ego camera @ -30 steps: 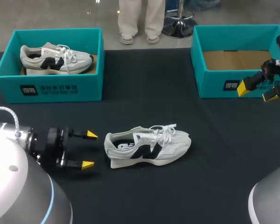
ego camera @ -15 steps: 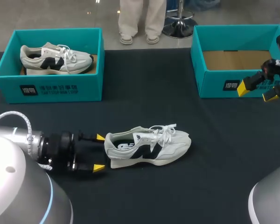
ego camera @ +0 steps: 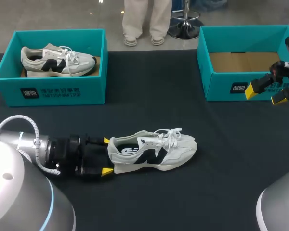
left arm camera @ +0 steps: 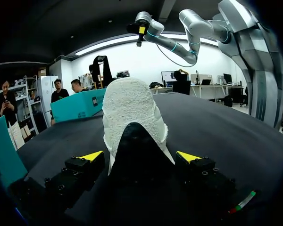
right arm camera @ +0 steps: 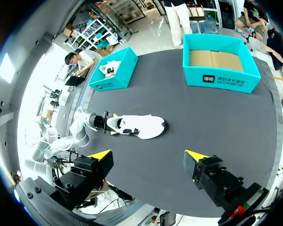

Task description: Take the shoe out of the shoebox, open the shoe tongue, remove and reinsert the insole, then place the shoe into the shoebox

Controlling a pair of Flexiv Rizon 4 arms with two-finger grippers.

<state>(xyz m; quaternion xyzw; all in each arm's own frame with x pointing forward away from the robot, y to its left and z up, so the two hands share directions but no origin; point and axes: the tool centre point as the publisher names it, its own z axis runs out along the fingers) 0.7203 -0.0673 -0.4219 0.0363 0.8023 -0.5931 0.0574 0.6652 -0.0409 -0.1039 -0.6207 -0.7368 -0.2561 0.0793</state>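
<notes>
Lying in left shoebox (ego camera: 62, 94): one shoe (ego camera: 58, 61)

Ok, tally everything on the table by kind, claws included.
Shoes: 2 (loose shoe, boxed shoe)
Shoeboxes: 2 (left shoebox, right shoebox)
Claws: 2 (left claw, right claw)
Total: 6

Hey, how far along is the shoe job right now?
Done: one shoe is out on the table, and the right shoebox is empty.
In hand: the left claw is open, straddling the heel without gripping it. The right claw hangs open by that box.
Left: the laces look tied, the insole sits inside, and boxing remains. I cannot tell whether the insole has already been out.
</notes>
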